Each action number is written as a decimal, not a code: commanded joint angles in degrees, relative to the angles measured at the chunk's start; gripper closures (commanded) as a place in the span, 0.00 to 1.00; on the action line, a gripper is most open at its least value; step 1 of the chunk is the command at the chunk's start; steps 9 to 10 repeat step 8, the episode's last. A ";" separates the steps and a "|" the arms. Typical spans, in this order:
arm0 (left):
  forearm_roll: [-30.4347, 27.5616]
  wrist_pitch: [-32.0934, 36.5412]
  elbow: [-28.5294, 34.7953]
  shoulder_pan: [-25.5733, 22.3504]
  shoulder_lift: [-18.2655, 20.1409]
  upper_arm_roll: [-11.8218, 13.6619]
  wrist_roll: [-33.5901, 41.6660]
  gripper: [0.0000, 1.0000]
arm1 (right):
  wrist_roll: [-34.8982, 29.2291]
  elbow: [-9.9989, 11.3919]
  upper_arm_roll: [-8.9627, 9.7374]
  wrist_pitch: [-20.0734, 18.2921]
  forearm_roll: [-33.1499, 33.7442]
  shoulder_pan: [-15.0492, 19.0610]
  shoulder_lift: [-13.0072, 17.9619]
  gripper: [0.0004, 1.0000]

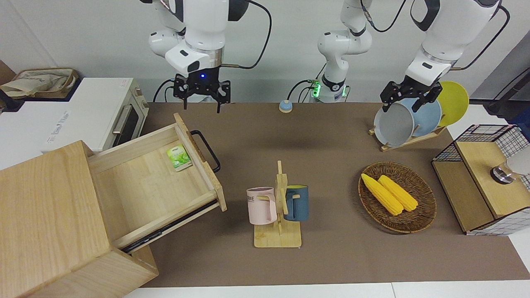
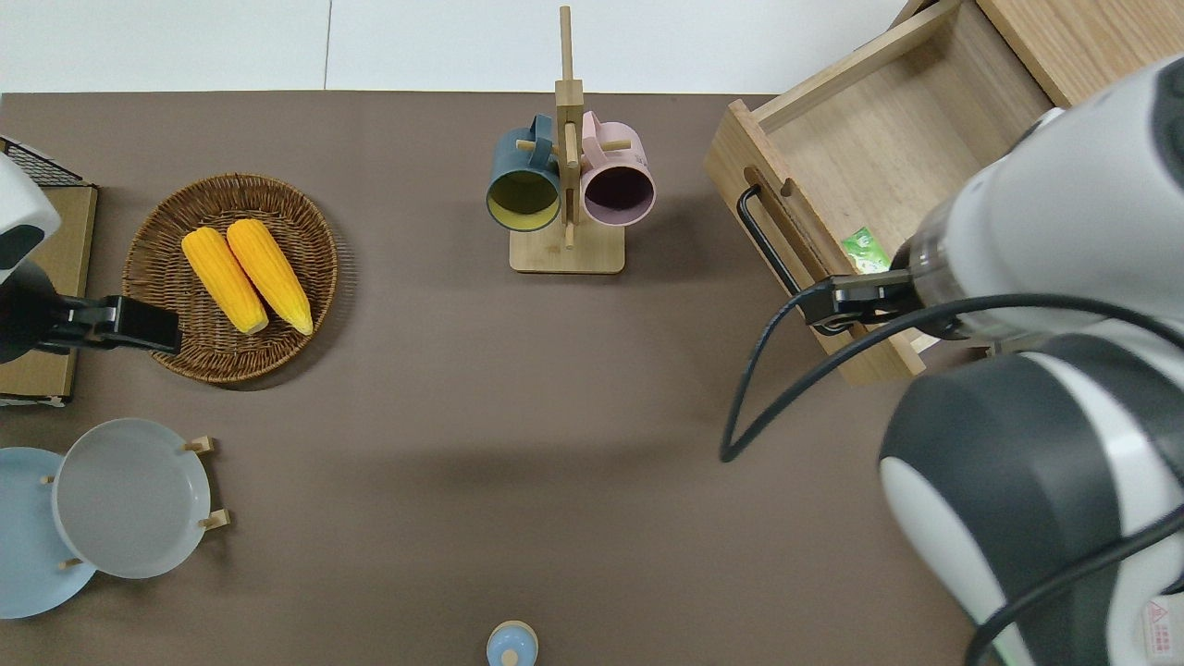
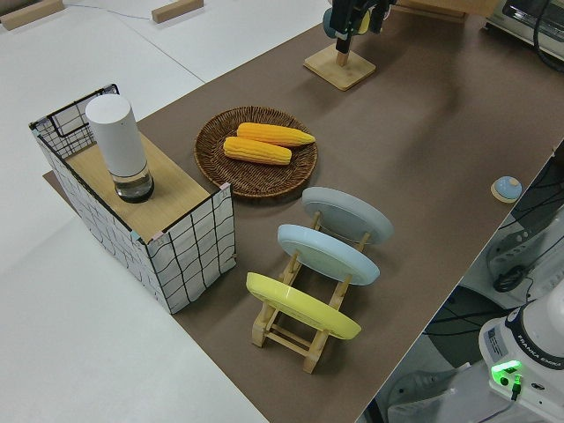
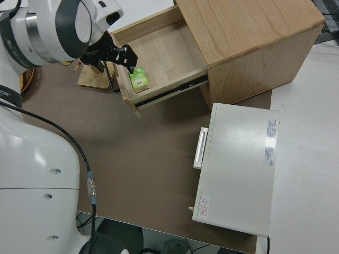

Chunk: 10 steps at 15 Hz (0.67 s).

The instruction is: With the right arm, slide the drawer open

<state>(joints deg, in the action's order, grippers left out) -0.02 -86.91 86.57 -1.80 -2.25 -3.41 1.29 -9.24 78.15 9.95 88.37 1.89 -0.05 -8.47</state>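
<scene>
The drawer (image 1: 145, 186) stands pulled far out of the pale-wood cabinet (image 1: 45, 215), and its black loop handle (image 1: 205, 149) faces the middle of the table. A green packet (image 1: 179, 157) lies inside, against the drawer front. My right gripper (image 1: 201, 98), blue light on its wrist, hangs open and empty in the air, clear of the handle. In the right side view the right gripper (image 4: 114, 55) shows above the drawer front (image 4: 124, 87); the arm partly hides it in the overhead view. The left arm is parked.
A white toaster oven (image 1: 83, 116) stands beside the cabinet, nearer to the robots. A mug stand (image 1: 278, 203) with two mugs sits mid-table. Toward the left arm's end are a wicker basket (image 1: 396, 196) of corn, a plate rack (image 1: 414, 120) and a wire rack (image 1: 484, 182).
</scene>
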 commanded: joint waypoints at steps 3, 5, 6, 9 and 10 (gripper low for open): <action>0.98 1.13 -1.49 -0.22 -0.65 -0.37 0.55 0.01 | 5.11 1.39 1.30 1.72 -3.47 5.59 -1.28 0.01; 0.98 1.13 -1.40 -0.22 -0.65 -0.37 0.55 0.01 | 4.67 1.39 1.12 1.63 -4.80 5.68 -2.08 0.01; 0.98 1.13 -1.49 -0.22 -0.65 -0.37 0.55 0.01 | 4.49 1.39 1.30 1.63 -4.27 5.42 -2.08 0.01; 0.98 1.13 -1.49 -0.22 -0.65 -0.37 0.55 0.01 | 4.49 1.04 1.30 1.63 -4.00 5.33 -1.99 0.01; 0.98 1.13 -1.49 -0.22 -0.65 -0.37 0.55 0.01 | 4.49 1.04 1.30 1.63 -4.00 5.33 -1.99 0.01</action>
